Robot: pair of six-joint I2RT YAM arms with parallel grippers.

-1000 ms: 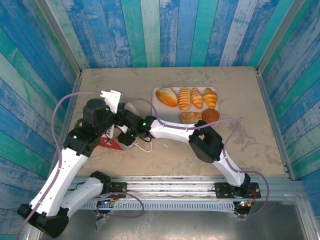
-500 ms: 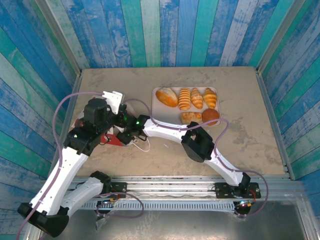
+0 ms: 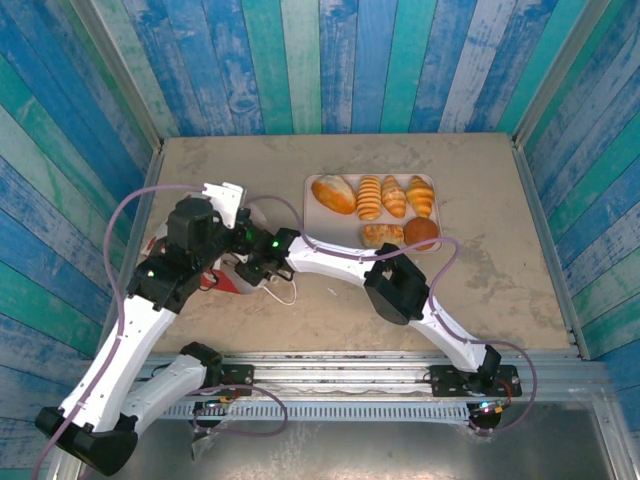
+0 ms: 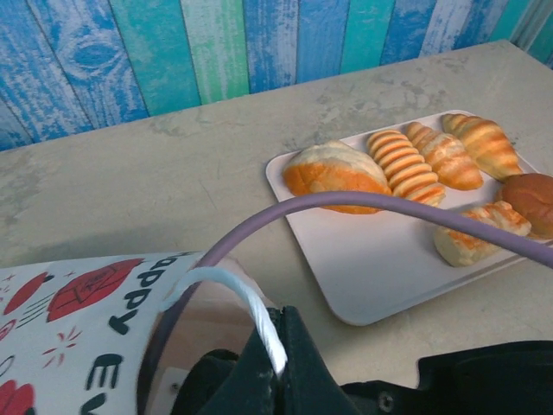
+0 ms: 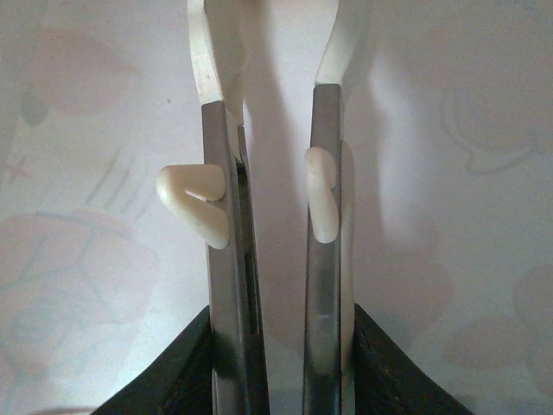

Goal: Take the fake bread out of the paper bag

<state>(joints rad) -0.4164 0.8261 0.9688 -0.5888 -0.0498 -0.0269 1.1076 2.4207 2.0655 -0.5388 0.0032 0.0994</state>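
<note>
The paper bag (image 4: 78,328) lies on its side at the left of the table, white with red and black print; its red side (image 3: 226,283) shows under the two wrists. My left gripper (image 4: 283,324) is shut on the bag's white string handle (image 4: 233,290). My right gripper (image 5: 281,35) is inside the bag, its fingers a narrow gap apart with nothing between them, the white inner paper (image 5: 449,173) all around. No bread shows inside the bag. Several pieces of fake bread (image 3: 369,197) lie on the pale tray (image 3: 340,228), also seen as the bread (image 4: 333,169) on that tray (image 4: 363,268).
The second string handle (image 3: 287,296) lies loose on the table by the bag's mouth. A purple cable (image 4: 389,203) arcs across the left wrist view. Blue and green plank walls (image 3: 330,60) close in the table. Bare tabletop (image 3: 500,270) lies right of the tray.
My right arm has pushed left, deeper into the bag. The bag has shifted a little to the left, with a red corner now showing beyond the left wrist.
</note>
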